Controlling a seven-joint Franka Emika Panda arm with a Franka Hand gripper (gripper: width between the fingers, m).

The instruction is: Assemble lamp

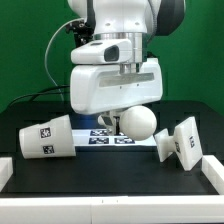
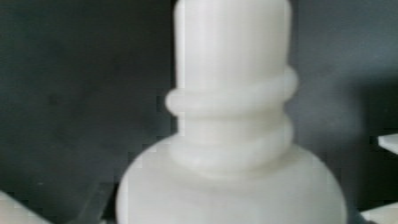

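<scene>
Hanging above the marker board, bulb; shade and base flank it

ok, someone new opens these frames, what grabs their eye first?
The gripper sits low at the centre of the exterior view, right at the rounded bulb, whose ringed neck fills the wrist view. The conical shade lies on its side at the exterior view's left, the boxy base tilted at its right. The gripper grips the bulb.

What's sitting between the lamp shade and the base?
In the exterior view, the bulb and the marker board lie between the shade and the base.
</scene>
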